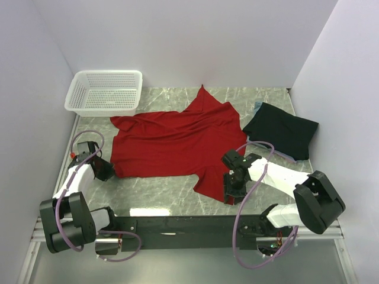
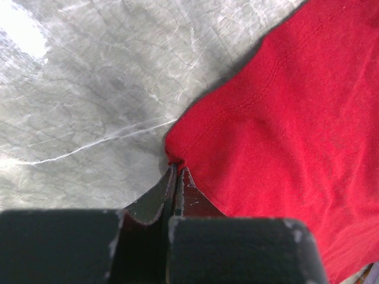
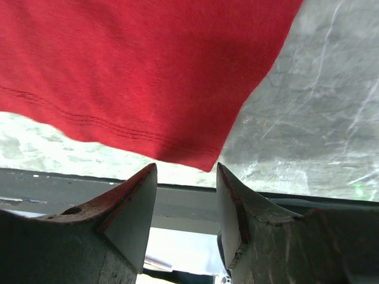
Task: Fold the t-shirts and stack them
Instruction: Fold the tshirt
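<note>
A bright red t-shirt (image 1: pixel 177 142) lies spread and rumpled in the middle of the table. My left gripper (image 1: pixel 109 172) is at its near left corner; in the left wrist view the jaws (image 2: pixel 176 167) are shut on the tip of that red corner (image 2: pixel 284 118). My right gripper (image 1: pixel 230 195) is at the shirt's near right flap. It is open (image 3: pixel 186 168), and the red hem corner (image 3: pixel 148 71) hangs just past the fingertips, not gripped. A black t-shirt (image 1: pixel 281 130) lies folded at the right, with a light blue edge (image 1: pixel 258 107) showing at its far corner.
A white mesh basket (image 1: pixel 106 92) stands at the back left corner. White walls close in the marble table (image 1: pixel 160 189) on the left, back and right. The black rail (image 1: pixel 183 223) of the arm bases runs along the near edge, just beyond my right fingers.
</note>
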Controlling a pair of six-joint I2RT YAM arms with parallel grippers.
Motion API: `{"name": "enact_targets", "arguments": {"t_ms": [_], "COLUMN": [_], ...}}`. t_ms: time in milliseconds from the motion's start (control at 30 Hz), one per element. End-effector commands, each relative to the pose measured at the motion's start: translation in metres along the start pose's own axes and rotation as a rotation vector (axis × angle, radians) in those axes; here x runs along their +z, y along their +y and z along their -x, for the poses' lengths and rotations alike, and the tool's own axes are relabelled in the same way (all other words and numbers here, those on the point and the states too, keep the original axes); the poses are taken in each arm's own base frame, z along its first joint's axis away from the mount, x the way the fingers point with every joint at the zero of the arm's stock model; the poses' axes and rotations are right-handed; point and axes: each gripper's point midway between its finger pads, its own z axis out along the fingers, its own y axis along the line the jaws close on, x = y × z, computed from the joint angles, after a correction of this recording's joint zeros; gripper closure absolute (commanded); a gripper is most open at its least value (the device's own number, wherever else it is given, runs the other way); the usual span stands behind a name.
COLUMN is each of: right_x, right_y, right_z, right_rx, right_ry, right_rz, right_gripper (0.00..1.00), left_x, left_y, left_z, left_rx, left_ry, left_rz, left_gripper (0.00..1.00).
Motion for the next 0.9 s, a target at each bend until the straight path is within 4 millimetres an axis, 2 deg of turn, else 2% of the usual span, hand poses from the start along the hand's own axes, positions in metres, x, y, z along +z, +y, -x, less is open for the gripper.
{"name": "enact_targets", "arguments": {"t_ms": [0,100,300,467,600,633,867], "right_x": [0.008,0.014,0.016,0.019,0.015,0.013,-0.007], "right_y": [0.002,-0.001,0.003,0.001,0.0,0.001,0.001], "right_z": [-0.003,-0.005,0.004,0.004,0.006,0.008,0.011], "right_rx": [0.035,0.04,0.037,0.03,0.013,0.006,-0.031], "right_ry": [-0.006,0.007,-0.019,-0.007,-0.01,-0.015,-0.018], "right_rz": [0.0,-0.024,-0.022,-0.038,-0.054,-0.055,-0.08], "right_gripper": [0.48,0.49,0.53,0.7,0.95,0.99,1.0], "left_x": [-0.002,-0.003,-0.002,-0.003,-0.005,-0.007,-0.024], "left_y": [-0.012,-0.013,-0.014,-0.013,-0.014,-0.016,-0.025], "left_z": [0.009,0.009,0.011,0.012,0.012,0.016,0.027], "left_rx": [0.022,0.024,0.029,0.027,0.02,0.019,0.005], "left_ry": [-0.012,-0.014,-0.017,-0.02,-0.017,-0.029,-0.074], "left_rz": [-0.046,-0.05,-0.052,-0.049,-0.05,-0.051,-0.071], "left_gripper": [0.99,1.0,0.99,0.99,0.99,0.99,0.99]}}
